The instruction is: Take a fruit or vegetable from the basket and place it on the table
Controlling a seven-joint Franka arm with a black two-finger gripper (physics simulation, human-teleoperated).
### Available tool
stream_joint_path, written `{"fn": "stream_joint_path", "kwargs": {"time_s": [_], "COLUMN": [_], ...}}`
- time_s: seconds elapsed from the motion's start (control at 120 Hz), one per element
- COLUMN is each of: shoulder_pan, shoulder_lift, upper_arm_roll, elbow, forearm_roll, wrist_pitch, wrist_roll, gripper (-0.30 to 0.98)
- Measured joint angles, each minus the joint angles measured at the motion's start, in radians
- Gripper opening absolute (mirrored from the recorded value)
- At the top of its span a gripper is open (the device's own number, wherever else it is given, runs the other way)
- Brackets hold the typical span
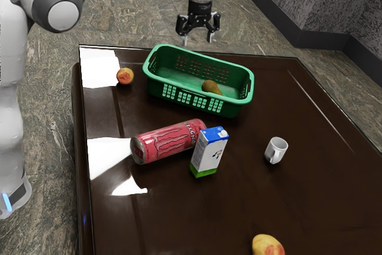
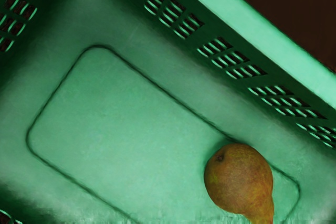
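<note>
Spread, with its two fingers standing apart, the claw (image 1: pixel 197 31) is hanging above the level of the basket (image 2: pixel 121 129), near its far long edge in the exterior view. From the claw, the pear (image 1: pixel 210 86) is lying lower, toward the basket's corner at the near long edge and the exterior view's right. So the coming move is likely asking for a sideways shift that way, then a descent between the walls.

In the wrist view, going left to right, bare floor is stretching from the short wall to the pear's fat end, whose dark pit is showing; its neck is pointing away from that wall, running aslant to the long edge. In the exterior view the near rim is partly screening the pear. Closing across its long axis, by my judgement, is promising the steadier pinch; the rim is posing the main risk.
</note>
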Motion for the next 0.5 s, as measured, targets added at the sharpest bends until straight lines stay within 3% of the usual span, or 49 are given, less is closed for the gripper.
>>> {"fn": "stream_joint_path", "kwargs": {"time_s": [0.217, 0.5], "shoulder_pan": [0.020, 0.082], "shoulder_lift": [0.045, 0.085], "upper_arm_roll": [-0.103, -0.115], "elbow": [-0.061, -0.067], "forearm_roll": [-0.016, -0.053], "wrist_pitch": [0.065, 0.128], "wrist_roll": [0.033, 0.065], "gripper": [0.69, 0.69]}}
